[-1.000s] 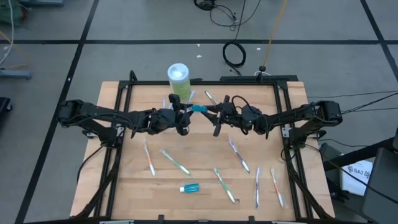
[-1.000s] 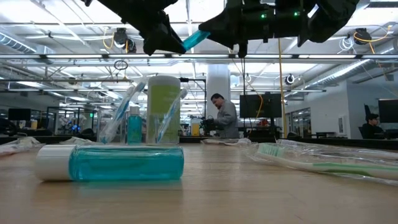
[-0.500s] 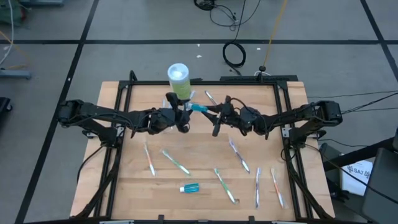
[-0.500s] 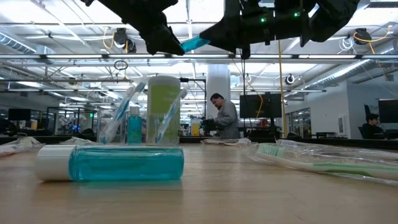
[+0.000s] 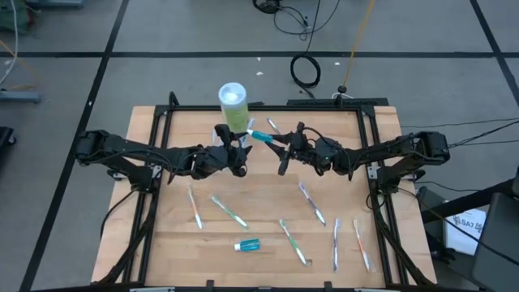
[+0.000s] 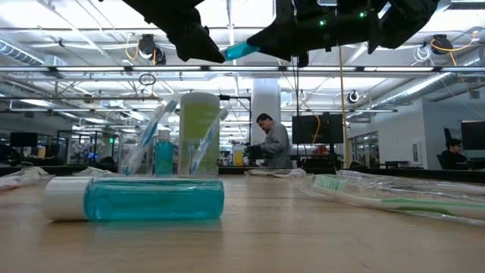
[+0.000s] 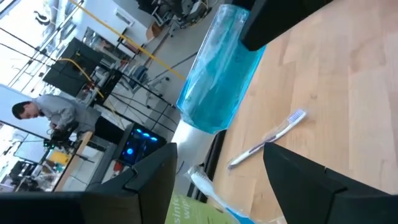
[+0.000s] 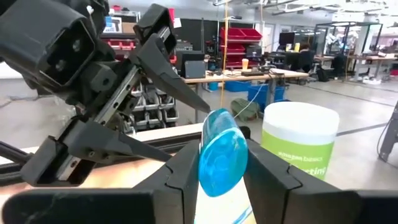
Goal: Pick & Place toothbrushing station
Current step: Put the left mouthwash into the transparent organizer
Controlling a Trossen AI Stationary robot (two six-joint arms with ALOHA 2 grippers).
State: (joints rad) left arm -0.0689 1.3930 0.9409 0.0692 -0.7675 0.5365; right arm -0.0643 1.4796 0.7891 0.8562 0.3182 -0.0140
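Blue tube (image 8: 222, 154) is pinched in the right gripper (image 5: 276, 148) above the back of the wooden table (image 5: 268, 203), near the cup (image 5: 233, 105) — which holds brushes and another tube. Left gripper (image 5: 236, 144), fingers spread wide and empty, hangs just beside the held tube. More brushes (image 5: 229, 211) and one tube (image 5: 247, 244) lie toward the table's front
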